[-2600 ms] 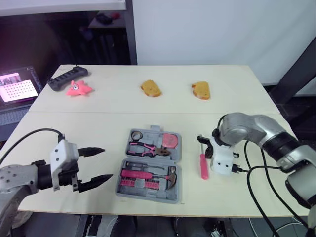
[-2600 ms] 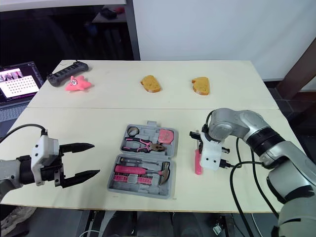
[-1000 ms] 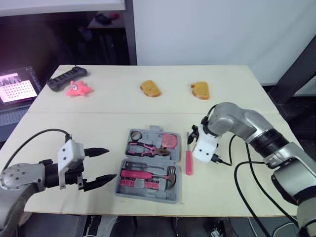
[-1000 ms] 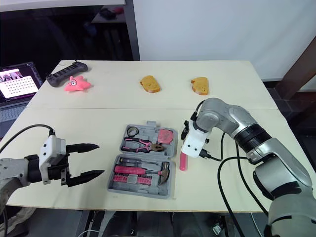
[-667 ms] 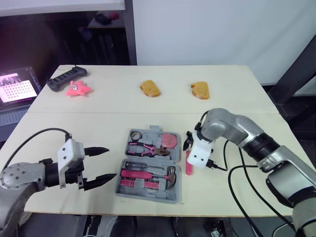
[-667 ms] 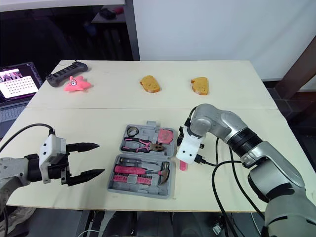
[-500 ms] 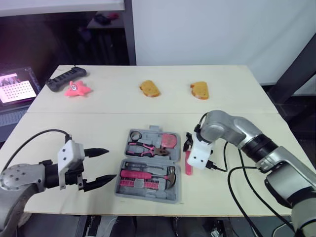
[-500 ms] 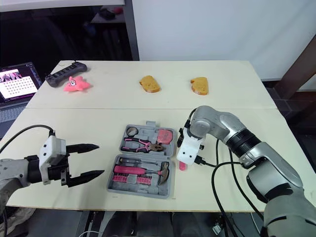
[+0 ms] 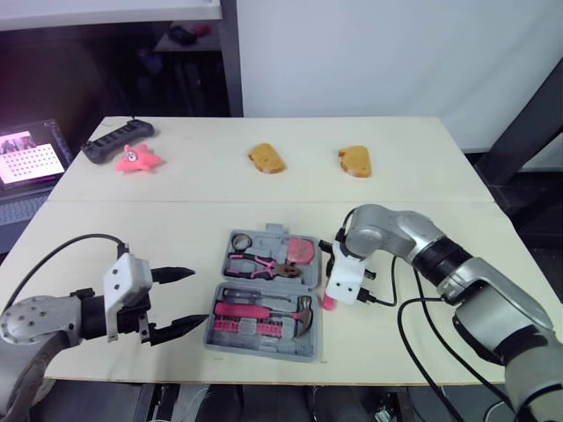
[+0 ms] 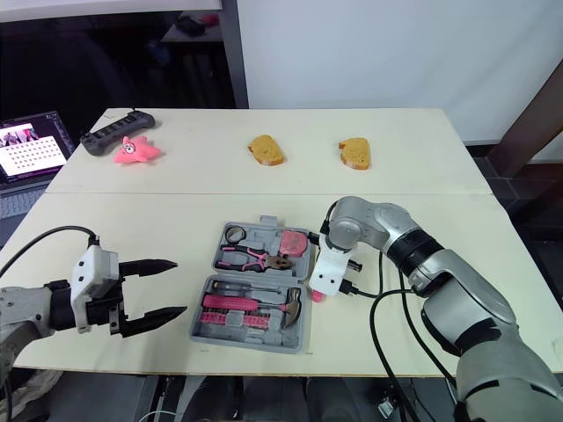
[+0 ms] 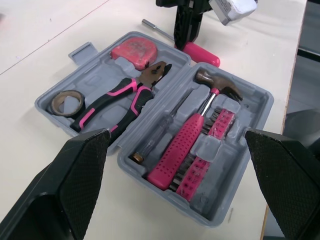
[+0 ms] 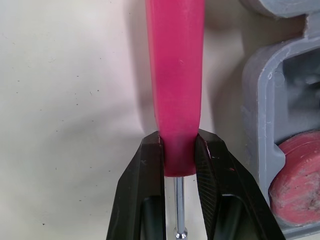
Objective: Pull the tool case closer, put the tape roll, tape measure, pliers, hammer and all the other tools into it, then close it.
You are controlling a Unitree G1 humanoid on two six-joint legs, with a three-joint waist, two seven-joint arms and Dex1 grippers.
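Two-finger pinch on the screwdriver (image 12: 175, 75): grips the pink handle at its shaft end with the right gripper (image 12: 178, 146), fingers narrow and pressed to both sides, metal shaft running back between them. Reaches in from the right with the right arm, elbow bent, forearm pointing left, wrist turned down toward the table (image 9: 176, 224). Holds the screwdriver just beside the right edge of the tool case (image 9: 264, 348), gripper level with the tape measure (image 11: 133, 51), handle running nearward along the case wall with a thin gap between; cannot tell whether resting on the table or held just above it. Case open and flat at the near middle of the table, with the tape roll (image 11: 66, 101), pliers (image 11: 117, 102) and tape measure in the far half, and the hammer (image 11: 200, 137) beside a pink bit rack (image 11: 221, 124) in the near half. Extends the left arm low from the near left, left gripper (image 9: 199, 296) spread wide and holding nothing, tips pointing right toward the case and stopping short of it. Against 2.6 seconds ago: brings the screwdriver from well right of the case to just beside it, right arm stretched farther out, wrist farther left; keeps the left gripper as wide as before, in much the same spot; leaves the case and its tools unmoved.
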